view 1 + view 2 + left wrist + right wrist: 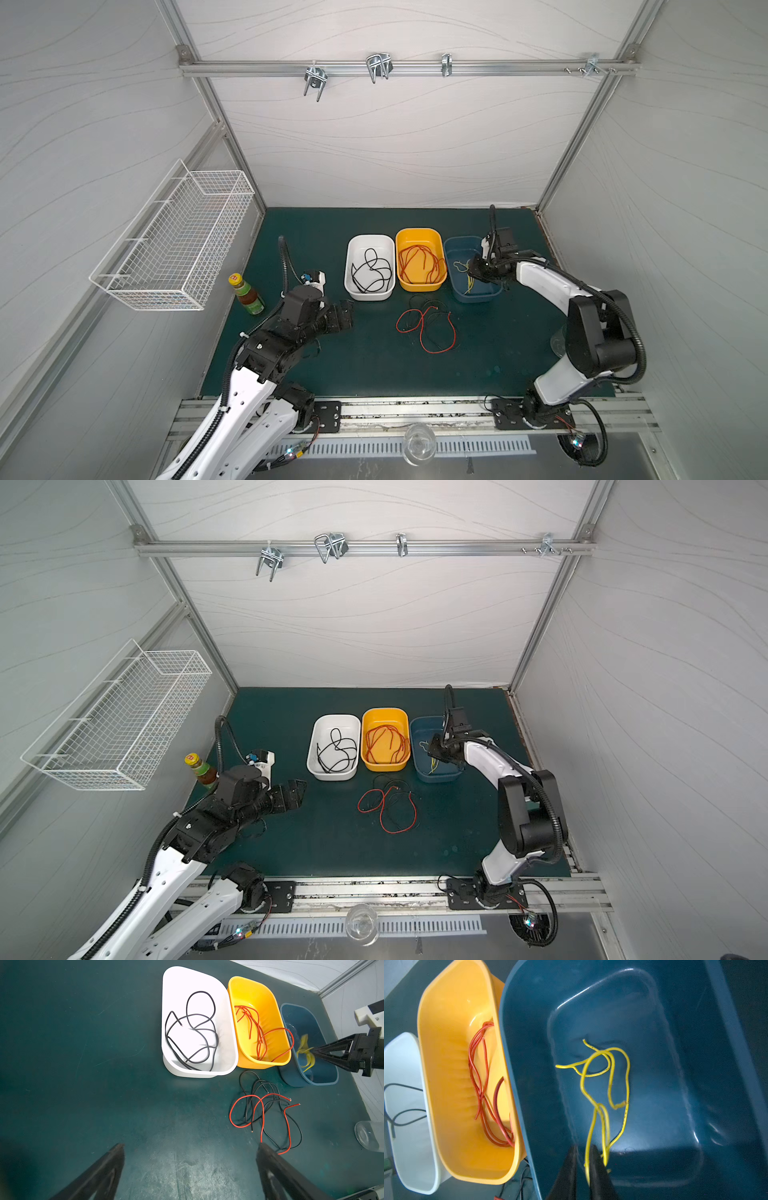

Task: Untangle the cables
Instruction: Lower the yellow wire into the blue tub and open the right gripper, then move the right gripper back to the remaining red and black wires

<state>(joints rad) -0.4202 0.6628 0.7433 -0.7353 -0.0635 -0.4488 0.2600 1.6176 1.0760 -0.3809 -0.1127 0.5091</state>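
Note:
A tangle of red and black cables [426,328] [388,808] [266,1113] lies on the green mat in front of three bins. Black cables rest in the white bin [369,296], red ones in the yellow bin [419,231]. A yellow cable [606,1076] hangs into the blue bin [478,297]. My right gripper [583,1147] [471,266] is over the blue bin, jaws slightly parted, with a blurred yellow strand loose between them. My left gripper [191,1147] [347,316] hovers wide open and empty, left of the tangle.
A sauce bottle [246,294] stands at the mat's left edge. A white wire basket [174,245] hangs on the left wall. One clear glass [419,444] sits at the front rail, another [367,1136] beside the right arm.

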